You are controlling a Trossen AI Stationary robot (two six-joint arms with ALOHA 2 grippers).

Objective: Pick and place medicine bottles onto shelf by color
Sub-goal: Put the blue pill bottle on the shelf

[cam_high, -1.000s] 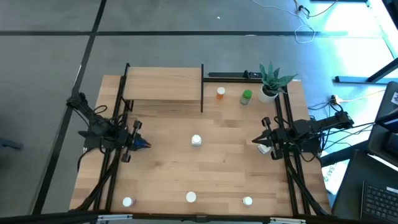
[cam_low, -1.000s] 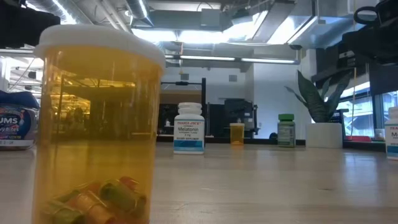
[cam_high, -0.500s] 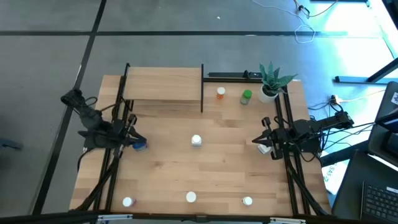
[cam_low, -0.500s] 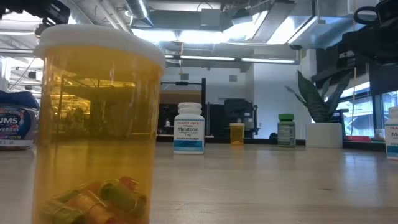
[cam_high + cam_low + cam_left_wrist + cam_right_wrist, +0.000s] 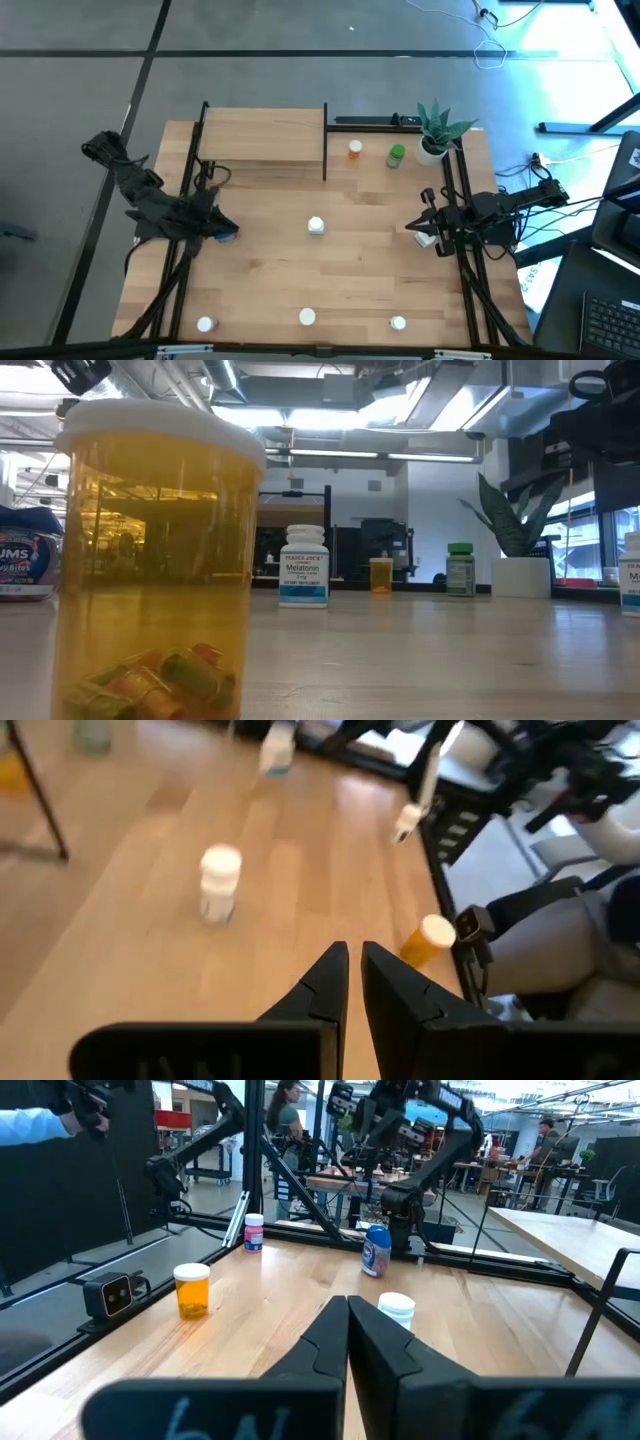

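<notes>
Left claw (image 5: 222, 231) pressed together, empty, blue bottle (image 5: 227, 236) just beside its tip. Right claw (image 5: 411, 226) pressed together, empty, white bottle (image 5: 316, 226) below the claws.

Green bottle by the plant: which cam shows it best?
Low view: the green bottle stands side-on, white label and green cap readable, left of the plant pot. High view gives only a small green spot. Left wrist view shows a blur at most; the right wrist view misses it.
</notes>
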